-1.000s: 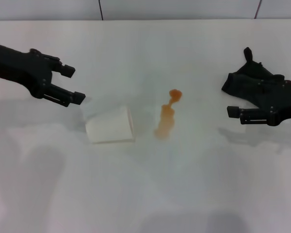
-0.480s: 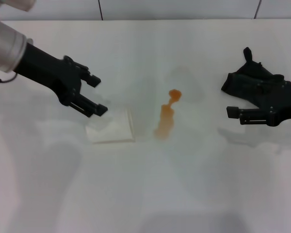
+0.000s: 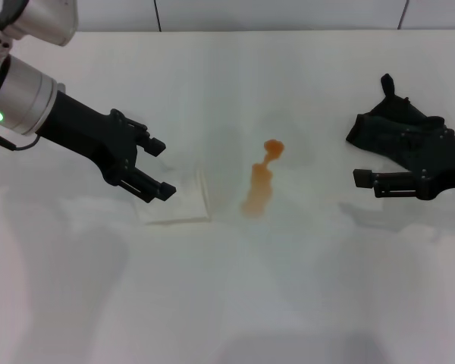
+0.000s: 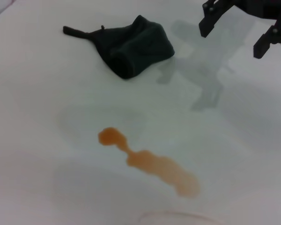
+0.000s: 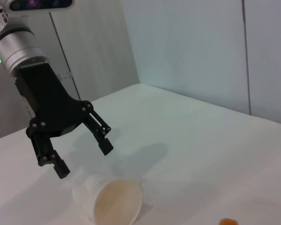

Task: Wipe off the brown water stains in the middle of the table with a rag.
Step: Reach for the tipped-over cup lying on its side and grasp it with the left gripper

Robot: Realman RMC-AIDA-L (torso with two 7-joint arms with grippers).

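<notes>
From my right wrist camera, the left gripper (image 5: 82, 157) hangs with its two black fingers spread wide just above a pale paper cup (image 5: 113, 202) lying on its side, mouth toward me. The white table (image 5: 187, 140) runs beyond the gripper, and an orange stain (image 5: 230, 221) edge peeks in well off to one side.

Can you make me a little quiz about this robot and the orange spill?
1. True or false: the rag is already lying on the brown water stains.
2. Which gripper hangs over the tipped paper cup? A) left gripper B) right gripper
3. Fill in: the cup lies on its ____ on the table.

Key:
1. False; the rag lies apart from the stains, by the right gripper.
2. A; its fingers are spread open.
3. Side.
</notes>
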